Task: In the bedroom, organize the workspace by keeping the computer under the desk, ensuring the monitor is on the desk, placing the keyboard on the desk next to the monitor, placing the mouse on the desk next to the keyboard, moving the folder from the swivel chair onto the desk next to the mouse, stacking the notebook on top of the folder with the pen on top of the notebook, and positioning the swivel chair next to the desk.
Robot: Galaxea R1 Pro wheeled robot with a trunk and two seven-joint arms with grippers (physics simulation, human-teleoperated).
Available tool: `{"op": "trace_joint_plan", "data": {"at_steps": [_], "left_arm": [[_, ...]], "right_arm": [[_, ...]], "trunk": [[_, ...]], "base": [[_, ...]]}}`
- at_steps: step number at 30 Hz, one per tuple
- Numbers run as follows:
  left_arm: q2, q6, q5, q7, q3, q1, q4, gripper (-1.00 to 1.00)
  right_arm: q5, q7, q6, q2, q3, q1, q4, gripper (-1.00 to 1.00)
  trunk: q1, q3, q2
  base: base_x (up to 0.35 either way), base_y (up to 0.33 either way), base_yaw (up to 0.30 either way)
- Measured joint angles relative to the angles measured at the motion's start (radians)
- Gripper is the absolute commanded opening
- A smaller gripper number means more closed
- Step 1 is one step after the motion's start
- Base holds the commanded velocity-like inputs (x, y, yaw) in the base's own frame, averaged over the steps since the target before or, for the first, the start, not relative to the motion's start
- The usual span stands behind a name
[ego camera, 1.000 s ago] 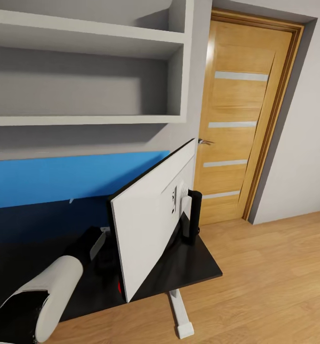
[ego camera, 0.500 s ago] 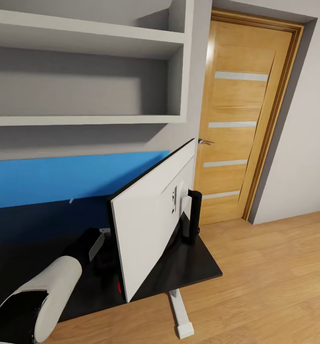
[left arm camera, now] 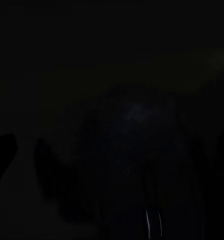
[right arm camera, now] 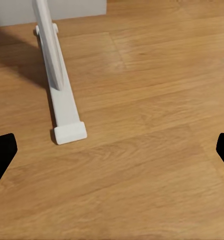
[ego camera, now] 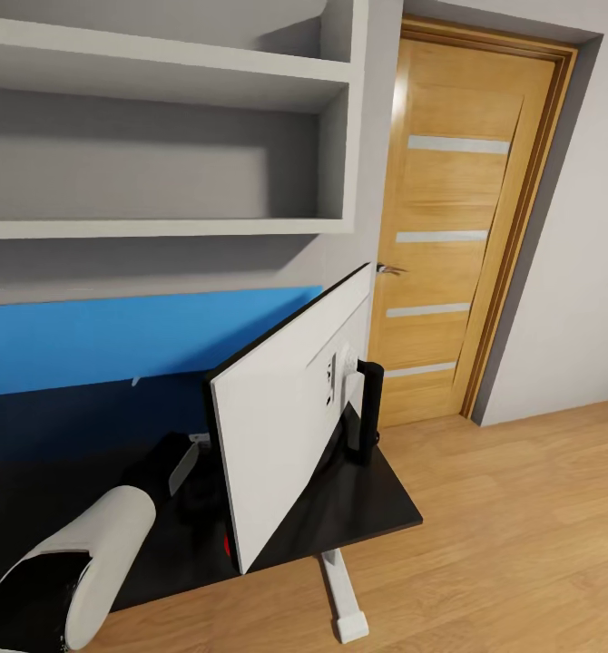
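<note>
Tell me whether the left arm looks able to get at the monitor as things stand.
Probably yes. The left arm already reaches over the desk beside the monitor, with nothing visible between them. But its forward end passes out of sight behind the screen, and the left wrist view is too dark to confirm contact.

Matt black desk (ego camera: 358, 508), glossy wooden floor (right arm camera: 152, 150), smooth white monitor (ego camera: 286, 426).

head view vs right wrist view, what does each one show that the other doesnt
Head view alone: the monitor standing on the desk with its white back to the camera, the blue back panel, wall shelves and the wooden door. Right wrist view alone: the dark tips of the right gripper's fingers, spread wide apart over bare floor. Both share the desk's white pedestal leg and the wooden floor.
</note>
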Motion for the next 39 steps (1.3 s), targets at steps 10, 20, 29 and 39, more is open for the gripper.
{"op": "trace_joint_plan", "data": {"at_steps": [10,20,29,39], "left_arm": [[0.0,0.0,0.0,0.0,0.0,0.0,0.0,1.0],[0.0,0.0,0.0,0.0,0.0,0.0,0.0,1.0],[0.0,0.0,0.0,0.0,0.0,0.0,0.0,1.0],[0.0,0.0,0.001,0.001,0.0,0.0,0.0,-1.0]], "right_arm": [[0.0,-0.001,0.004,0.0,0.0,0.0,0.0,1.0],[0.0,-0.001,0.005,0.0,0.001,0.0,0.0,1.0],[0.0,-0.001,0.005,0.0,0.0,0.0,0.0,1.0],[0.0,-0.002,0.005,0.0,0.0,0.0,0.0,1.0]], "trunk": [[0.0,0.0,0.0],[0.0,0.0,0.0],[0.0,0.0,0.0],[0.0,0.0,0.0]], "base": [[0.0,0.0,0.0],[0.0,0.0,0.0],[0.0,0.0,0.0],[0.0,0.0,0.0]]}}
